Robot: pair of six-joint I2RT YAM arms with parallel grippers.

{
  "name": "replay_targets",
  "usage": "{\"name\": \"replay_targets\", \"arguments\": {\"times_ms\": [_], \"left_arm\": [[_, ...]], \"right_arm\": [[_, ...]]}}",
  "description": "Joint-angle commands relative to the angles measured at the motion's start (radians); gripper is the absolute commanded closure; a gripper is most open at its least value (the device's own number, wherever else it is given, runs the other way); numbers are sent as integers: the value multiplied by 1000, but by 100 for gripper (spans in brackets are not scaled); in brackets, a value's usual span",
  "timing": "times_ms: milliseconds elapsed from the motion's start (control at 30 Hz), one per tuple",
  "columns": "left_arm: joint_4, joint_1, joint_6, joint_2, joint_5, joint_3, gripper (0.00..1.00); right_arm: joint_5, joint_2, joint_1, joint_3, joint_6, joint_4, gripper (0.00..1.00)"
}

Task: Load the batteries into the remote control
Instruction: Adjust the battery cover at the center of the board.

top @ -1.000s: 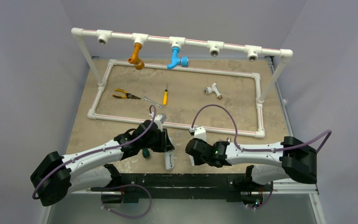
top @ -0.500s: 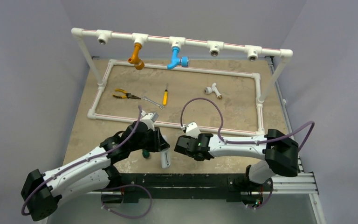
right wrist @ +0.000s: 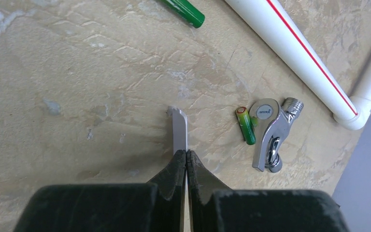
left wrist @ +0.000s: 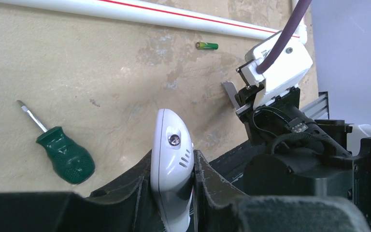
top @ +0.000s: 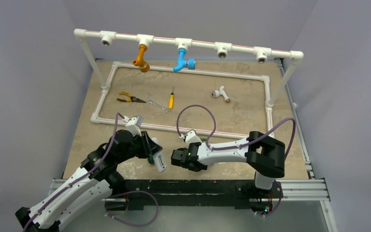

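White remote control (left wrist: 171, 159); green batteries (right wrist: 245, 125); dark-green-handled screwdriver (left wrist: 66, 155); white pipe (right wrist: 297, 50), red stripe.

Bright, even, diffuse light from overhead; shadows short and soft-edged. Overhead view sharp across the table (top: 198, 101), dimmest under the arms at 6 o'clock. Left wrist view: mild sheen on the remote control (left wrist: 171, 130) (nothing blown out), soft shadow hugging the screwdriver (left wrist: 65, 157) at 8 o'clock. Right wrist view: crisp table grain, hard highlights on the chrome pipe cutter at 3 o'clock, faint shadow beside the cover plate (right wrist: 178, 128), right gripper (right wrist: 186, 153) slightly soft at 6 o'clock.
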Motion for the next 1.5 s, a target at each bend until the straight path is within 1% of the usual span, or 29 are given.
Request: {"name": "replay_targets", "arguments": {"times_ms": [0,100,300,400,500,633,733,867,933,1000,1067,1167,1300,1467], "left_arm": [[-58,9,-6,-34,-31,52,100],[-65,8,-4,-40,-34,50,100],[-69,10,0,-38,-36,55,100],[-72,12,6,-32,-39,60,100],[-77,13,11,-28,-41,65,100],[-78,15,14,-27,-36,70,100],[-77,16,14,-28,-28,70,100],[-68,17,13,-25,-18,69,100],[-65,17,13,-24,-13,70,100],[-61,18,13,-21,-9,67,100],[-55,17,14,-17,-2,66,100],[-46,17,15,-12,5,64,100],[-43,17,13,-14,10,61,100],[-38,18,15,-14,25,54,100]], "right_arm": [[68,29,36,30,65,-4,100],[43,53,55,32,63,38,100],[4,61,84,43,36,115,85],[-30,43,84,31,24,166,72],[-59,0,84,12,20,203,62],[-97,-110,73,-46,-25,310,53],[-150,-204,22,-94,-50,383,49],[-247,-317,-139,-171,-70,479,47],[-264,-363,-201,-205,-68,515,47],[-275,-377,-253,-219,-58,534,46],[-294,-362,-292,-222,-37,546,42],[-319,-330,-322,-236,0,596,39],[-334,-290,-346,-246,41,652,38],[-317,-236,-352,-215,10,666,38]]}}
